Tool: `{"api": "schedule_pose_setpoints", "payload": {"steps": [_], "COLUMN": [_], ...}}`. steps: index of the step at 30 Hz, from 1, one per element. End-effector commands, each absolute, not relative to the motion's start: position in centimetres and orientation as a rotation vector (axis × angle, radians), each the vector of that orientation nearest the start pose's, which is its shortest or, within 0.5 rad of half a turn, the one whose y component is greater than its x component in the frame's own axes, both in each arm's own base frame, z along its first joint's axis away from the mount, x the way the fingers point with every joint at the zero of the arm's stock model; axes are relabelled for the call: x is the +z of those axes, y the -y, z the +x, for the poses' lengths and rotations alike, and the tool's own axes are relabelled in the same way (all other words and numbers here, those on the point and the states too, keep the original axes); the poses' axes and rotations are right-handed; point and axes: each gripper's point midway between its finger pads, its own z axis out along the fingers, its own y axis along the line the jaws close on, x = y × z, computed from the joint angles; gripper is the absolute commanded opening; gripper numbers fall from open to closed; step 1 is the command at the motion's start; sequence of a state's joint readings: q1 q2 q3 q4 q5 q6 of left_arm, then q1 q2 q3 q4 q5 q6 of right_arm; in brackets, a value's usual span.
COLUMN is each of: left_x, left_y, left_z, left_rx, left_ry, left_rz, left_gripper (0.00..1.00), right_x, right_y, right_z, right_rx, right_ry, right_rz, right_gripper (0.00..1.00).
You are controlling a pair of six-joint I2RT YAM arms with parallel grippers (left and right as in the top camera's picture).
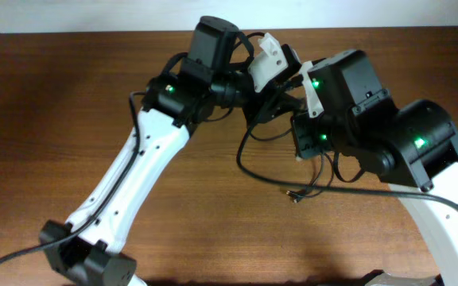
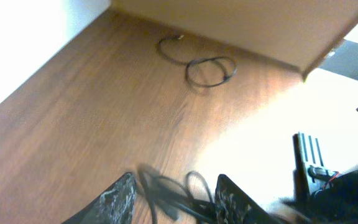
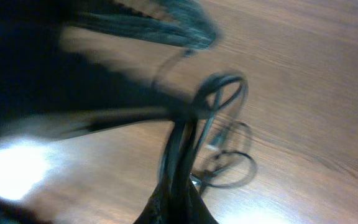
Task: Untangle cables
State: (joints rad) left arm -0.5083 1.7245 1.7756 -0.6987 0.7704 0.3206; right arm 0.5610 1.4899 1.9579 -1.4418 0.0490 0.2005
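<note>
Over the table (image 1: 54, 95), the right tool (image 3: 176, 210) pinches tangled cables (image 3: 185, 140).

Overhead view is evenly, softly lit and fairly sharp; the surface (image 1: 54, 119) reads warm brown, with faint shadows beside the arms (image 1: 133, 175); green lights (image 1: 168, 90) glow on their dark housings; the cables (image 1: 296, 192) are thin but distinct. Left wrist view is overexposed; white glare burns out the upper left corner and the right side, washing over the wood; the left fingers (image 2: 120, 199) and the cables between them are smeared; the far loop (image 2: 210, 70) is slightly soft. Right wrist view is heavily motion-blurred; a black mass fills the upper left; a hot glare patch sits lower left; the right fingers (image 3: 160, 25) streak.
</note>
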Motion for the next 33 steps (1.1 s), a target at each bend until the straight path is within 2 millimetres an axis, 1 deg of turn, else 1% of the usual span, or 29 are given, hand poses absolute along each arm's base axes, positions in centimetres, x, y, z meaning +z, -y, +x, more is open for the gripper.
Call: {"api": "schedule_pose_setpoints", "payload": {"steps": [1, 3, 4, 5, 6, 8, 10, 12, 14, 15, 16, 18, 19, 20, 21, 22, 24, 25, 26, 27, 29, 31, 33], "left_x": [29.1, 28.7, 28.6, 28.4, 28.0, 27.1, 26.0, 24.5, 23.6, 23.5, 23.7, 24.9, 26.0, 27.3, 28.2, 28.5, 27.1, 26.5, 25.8, 25.4, 24.3, 24.0, 24.2], "left_y": [33.2, 33.7, 34.1, 34.4, 34.4, 33.9, 33.1, 32.0, 31.1, 31.0, 31.1, 32.3, 33.3, 34.2, 35.2, 36.3, 37.7, 38.4, 39.1, 39.7, 40.1, 40.2, 40.3], "left_z": [35.9, 35.6, 35.2, 34.8, 34.2, 33.5, 32.3, 30.6, 29.2, 29.0, 29.2, 29.5, 29.9, 29.9, 29.7, 29.6, 30.4, 30.0, 29.7, 29.6, 29.7, 29.8, 30.0], "left_rx": [-0.883, -0.891, -0.898, -0.905, -0.913, -0.922, -0.934, -0.910, -0.896, -0.898, -0.896, -0.958, -0.997, -1.056, -1.112, -1.115, -0.965, -0.927, -0.914, -0.919, -0.927, -0.928, -0.922], "left_ry": [-1.947, -1.949, -1.950, -1.957, -1.981, -2.040, -2.128, -2.158, -2.171, -2.179, -2.162, -2.066, -1.978, -1.890, -1.842, -1.823, -1.814, -1.730, -1.686, -1.679, -1.695, -1.699, -1.681], "left_rz": [1.158, 1.171, 1.184, 1.196, 1.206, 1.212, 1.221, 1.339, 1.438, 1.443, 1.441, 1.440, 1.440, 1.444, 1.429, 1.423, 1.458, 1.547, 1.599, 1.611, 1.620, 1.621, 1.616], "left_gripper": [0.41, 0.41, 0.41, 0.41, 0.41, 0.40, 0.39, 0.36, 0.37, 0.38, 0.41, 0.48, 0.55, 0.64, 0.69, 0.70, 0.71, 0.71, 0.73, 0.73, 0.72, 0.72, 0.75], "right_x": [37.5, 38.8, 38.8, 38.6, 38.5, 38.9, 39.3, 39.3, 39.2, 39.0, 38.8, 38.6, 38.6, 38.5, 38.5, 38.4, 38.2, 38.1, 38.0, 38.0, 37.7, 37.7, 37.5], "right_y": [-18.3, -17.7, -17.2, -16.6, -14.8, -12.1, -10.0, -8.9, -7.9, -7.7, -7.8, -8.1, -8.1, -8.5, -8.6, -8.8, -9.9, -10.4, -10.9, -11.0, -11.4, -11.8, -12.1], "right_z": [26.0, 25.1, 25.1, 25.3, 26.0, 27.1, 27.6, 27.6, 27.9, 27.9, 28.0, 27.9, 27.9, 27.8, 27.8, 27.7, 27.4, 27.2, 27.0, 26.9, 26.5, 26.3, 26.0], "right_rx": [0.405, 0.413, 0.382, 0.333, 0.209, 0.045, -0.075, -0.140, -0.151, -0.129, -0.094, -0.055, -0.050, -0.027, -0.021, -0.001, 0.058, 0.094, 0.121, 0.124, 0.153, 0.178, 0.205], "right_ry": [-2.384, -2.335, -2.335, -2.343, -2.344, -2.324, -2.303, -2.302, -2.310, -2.324, -2.340, -2.354, -2.355, -2.362, -2.363, -2.368, -2.383, -2.391, -2.395, -2.399, -2.414, -2.417, -2.429], "right_rz": [-0.532, -0.530, -0.533, -0.516, -0.455, -0.295, -0.181, -0.157, -0.109, -0.099, -0.092, -0.100, -0.102, -0.112, -0.115, -0.123, -0.185, -0.212, -0.247, -0.251, -0.279, -0.310, -0.327], "right_gripper": [0.04, 0.04, 0.04, 0.04, 0.04, 0.04, 0.04, 0.04, 0.04, 0.04, 0.04, 0.04, 0.04, 0.04, 0.04, 0.04, 0.04, 0.04, 0.04, 0.04, 0.04, 0.04, 0.04]}}
